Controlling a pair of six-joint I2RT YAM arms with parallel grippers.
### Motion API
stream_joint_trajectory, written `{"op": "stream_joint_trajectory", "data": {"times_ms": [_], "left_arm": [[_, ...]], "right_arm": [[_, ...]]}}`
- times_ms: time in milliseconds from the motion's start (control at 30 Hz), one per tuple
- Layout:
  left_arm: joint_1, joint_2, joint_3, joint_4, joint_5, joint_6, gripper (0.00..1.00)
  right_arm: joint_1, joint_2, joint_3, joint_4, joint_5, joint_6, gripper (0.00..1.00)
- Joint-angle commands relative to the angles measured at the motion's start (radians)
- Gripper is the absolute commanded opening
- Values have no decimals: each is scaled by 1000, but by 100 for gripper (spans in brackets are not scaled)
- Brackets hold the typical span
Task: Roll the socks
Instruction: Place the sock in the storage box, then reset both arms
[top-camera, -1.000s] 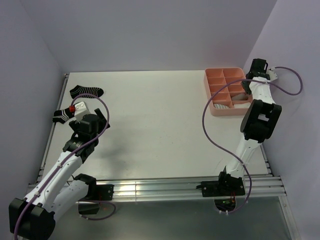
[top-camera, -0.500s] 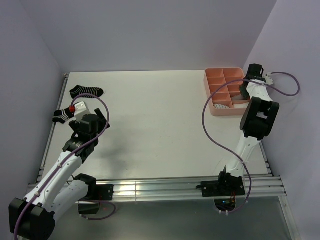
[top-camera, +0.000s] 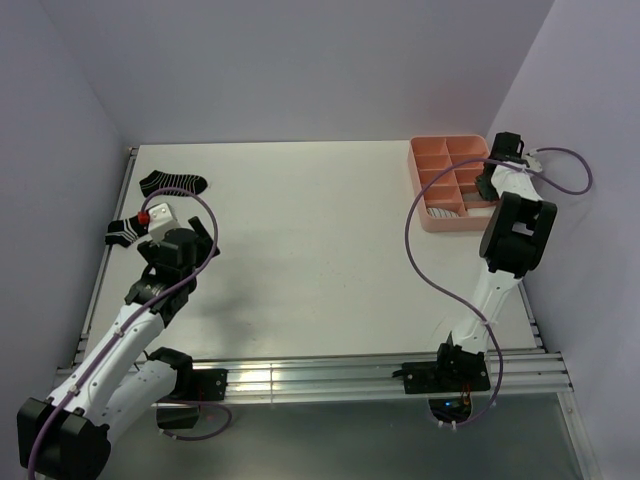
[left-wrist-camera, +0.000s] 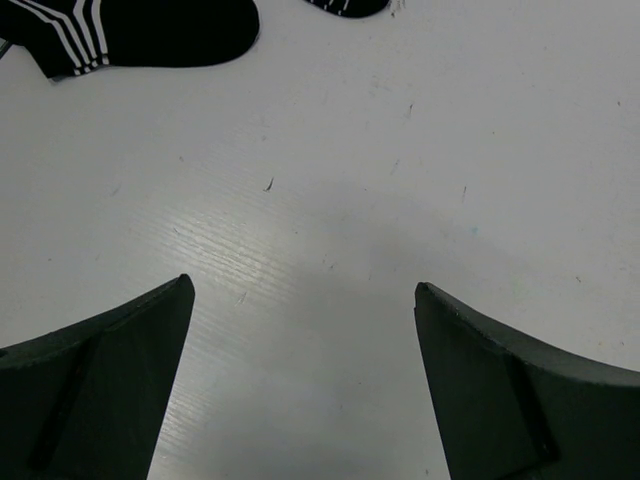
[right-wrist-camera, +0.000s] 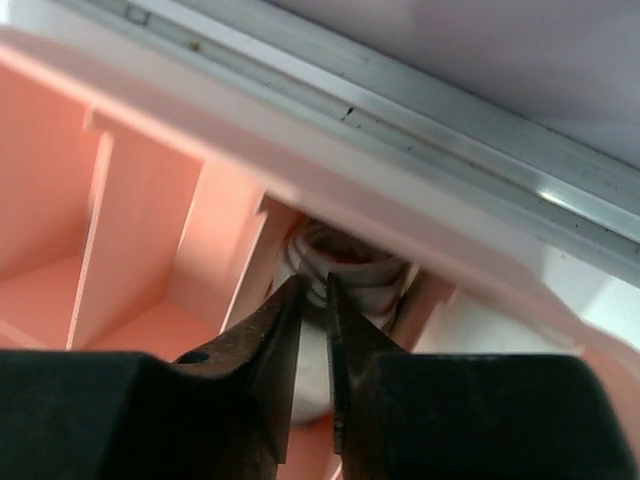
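Two black socks with white stripes lie at the far left of the table, one (top-camera: 172, 182) farther back, one (top-camera: 125, 232) beside my left arm. The left wrist view shows them at its top edge, the near one (left-wrist-camera: 150, 30) and a corner of the other sock (left-wrist-camera: 345, 6). My left gripper (top-camera: 170, 250) (left-wrist-camera: 302, 285) hangs open over bare table, just short of them. My right gripper (top-camera: 490, 185) (right-wrist-camera: 314, 282) reaches into the pink tray (top-camera: 415, 165). Its jaws are almost together, pressing on a rolled white sock (right-wrist-camera: 350, 270) in a compartment.
The pink tray's dividers (right-wrist-camera: 140, 200) stand close around my right fingers. A striped roll (top-camera: 450, 211) lies in a front compartment. An aluminium rail (right-wrist-camera: 450, 150) and the wall run just right of the tray. The table's left rail (top-camera: 118, 200) borders the black socks.
My right wrist has dipped slightly lower and nearer into the tray, and its jaws have narrowed. The left arm and the black socks have not moved.
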Motion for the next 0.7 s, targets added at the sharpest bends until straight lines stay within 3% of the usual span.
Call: {"op": "stream_joint_trajectory", "data": {"times_ms": [0, 667], "left_arm": [[0, -28, -2, 32, -4, 7, 97], [-8, -120, -1, 29, 16, 15, 97]], "right_arm": [[1, -119, -5, 2, 0, -20, 25], [83, -522, -155, -44, -66, -66, 75]]}}
